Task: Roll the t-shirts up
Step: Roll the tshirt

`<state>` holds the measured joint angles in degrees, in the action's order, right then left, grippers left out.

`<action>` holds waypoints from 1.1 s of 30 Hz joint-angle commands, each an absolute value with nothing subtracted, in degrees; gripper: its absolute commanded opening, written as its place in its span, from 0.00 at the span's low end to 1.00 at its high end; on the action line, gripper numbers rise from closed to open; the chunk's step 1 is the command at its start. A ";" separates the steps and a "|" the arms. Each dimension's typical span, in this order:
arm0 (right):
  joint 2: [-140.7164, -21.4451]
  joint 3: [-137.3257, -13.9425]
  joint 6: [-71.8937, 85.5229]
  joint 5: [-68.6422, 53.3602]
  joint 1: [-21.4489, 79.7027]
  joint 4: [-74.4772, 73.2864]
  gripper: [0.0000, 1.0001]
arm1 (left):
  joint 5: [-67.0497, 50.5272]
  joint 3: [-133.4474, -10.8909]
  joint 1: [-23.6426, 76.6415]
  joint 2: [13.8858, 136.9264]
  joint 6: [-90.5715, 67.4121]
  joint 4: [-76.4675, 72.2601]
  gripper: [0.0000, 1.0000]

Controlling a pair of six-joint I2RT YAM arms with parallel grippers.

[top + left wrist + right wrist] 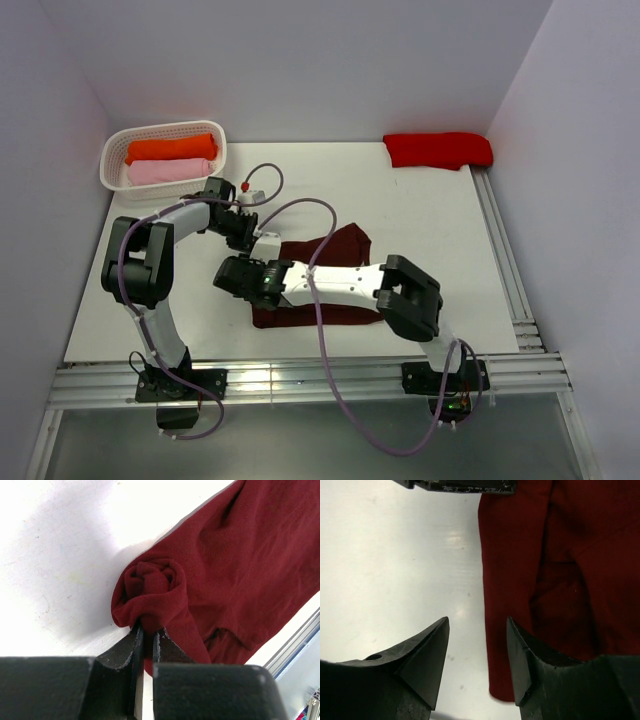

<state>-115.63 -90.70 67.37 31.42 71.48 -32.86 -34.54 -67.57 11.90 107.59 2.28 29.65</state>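
- My left gripper (pixel 148 631) is pinched shut on the dark red shirt (pixel 240 570), at its rolled-up end.
- My right gripper (pixel 477 625) is open and holds nothing. It hangs over the table (pixel 395 555) at the shirt's edge. One finger may touch the cloth, but that is hard to see.
- The dark red shirt lies mid-table, under my arms.
- An orange shirt (pixel 170 148) and a pink shirt (pixel 168 172) lie rolled in the basket (pixel 112 160), back left.
- A bright red shirt (pixel 437 149) lies back right.
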 commanded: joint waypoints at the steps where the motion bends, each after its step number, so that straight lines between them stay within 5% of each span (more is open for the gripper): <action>1: -120.14 -95.70 63.11 37.00 71.37 -39.55 0.56 | -31.82 -68.47 13.09 106.87 2.55 29.27 0.03; 26: -127.88 -96.86 67.50 31.73 74.35 -49.83 0.59 | -31.46 -69.78 13.71 108.54 2.11 29.09 0.17; 33: -126.04 -92.82 67.41 29.97 73.92 -42.92 0.40 | -31.73 -70.92 13.97 109.25 2.55 29.97 0.24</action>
<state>-126.28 -96.84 66.26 34.54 73.14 -43.79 -32.97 -68.82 13.23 107.81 2.11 30.76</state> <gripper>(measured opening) 0.435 0.226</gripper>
